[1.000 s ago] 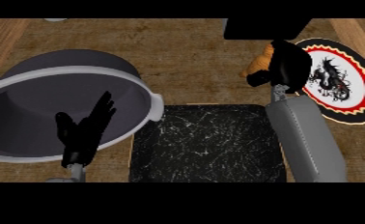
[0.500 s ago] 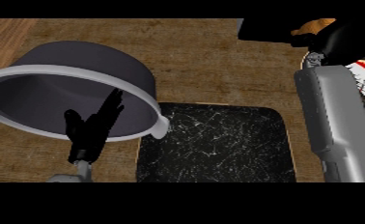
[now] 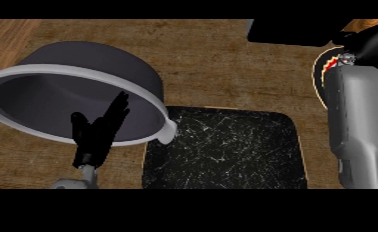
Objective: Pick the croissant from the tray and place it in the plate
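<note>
The black tray [image 3: 225,151] lies on the wooden counter at the lower middle, with nothing on it. At the right edge only a sliver of the plate [image 3: 322,76] shows, with a pale rim and a red and black pattern. My right forearm covers most of it. My right hand [image 3: 356,45] is at the top right corner, curled round the orange-brown croissant [image 3: 362,24], of which only a small part shows. It hangs over the plate's far side. My left hand [image 3: 100,131] rests open at the lower left, fingers up, in front of the pot.
A large grey pot [image 3: 81,71] with a pale rim stands at the left, touching the tray's far-left corner. A black block [image 3: 288,32] sits at the back right, next to my right hand. Bare wooden counter [image 3: 207,66] lies between the pot and the plate.
My right hand has carried the croissant further right and up, to the view's corner. The plate is now mostly hidden behind my forearm at the right. The left hand stays open.
</note>
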Action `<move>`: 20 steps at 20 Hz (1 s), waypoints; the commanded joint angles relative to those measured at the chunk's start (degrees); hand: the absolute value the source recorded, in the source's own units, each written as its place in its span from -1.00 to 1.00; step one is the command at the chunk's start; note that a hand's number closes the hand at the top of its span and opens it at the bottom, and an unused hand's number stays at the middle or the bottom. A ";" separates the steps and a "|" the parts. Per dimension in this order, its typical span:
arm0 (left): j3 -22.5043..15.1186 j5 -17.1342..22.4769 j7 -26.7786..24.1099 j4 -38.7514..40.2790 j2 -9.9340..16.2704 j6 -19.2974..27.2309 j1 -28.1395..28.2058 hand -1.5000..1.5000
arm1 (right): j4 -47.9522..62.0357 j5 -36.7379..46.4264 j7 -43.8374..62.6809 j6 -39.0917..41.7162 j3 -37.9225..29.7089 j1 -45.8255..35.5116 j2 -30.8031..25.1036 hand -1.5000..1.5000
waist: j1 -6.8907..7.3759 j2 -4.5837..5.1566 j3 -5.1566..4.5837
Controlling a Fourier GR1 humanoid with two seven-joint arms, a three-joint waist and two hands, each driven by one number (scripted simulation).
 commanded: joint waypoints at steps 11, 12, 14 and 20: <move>-0.60 -1.13 -0.23 0.64 -1.42 1.74 2.56 0.00 | 4.03 14.51 11.65 -22.14 -18.24 6.26 0.67 1.00 | -2.07 -1.19 0.00; 2.03 0.23 0.82 1.51 0.80 0.61 0.24 0.00 | 6.07 12.29 9.44 -24.13 -20.39 7.14 -1.27 1.00 | -2.48 -0.95 0.05; 1.09 -0.86 0.06 2.44 -0.61 1.88 0.96 0.00 | 8.15 11.59 7.97 -27.18 -22.63 7.41 -1.72 1.00 | -2.66 -1.09 0.04; 1.27 -0.10 -0.94 2.32 -0.10 0.29 2.02 0.00 | 13.89 5.41 5.76 -27.80 -31.79 6.06 -1.99 1.00 | -2.90 -1.33 0.07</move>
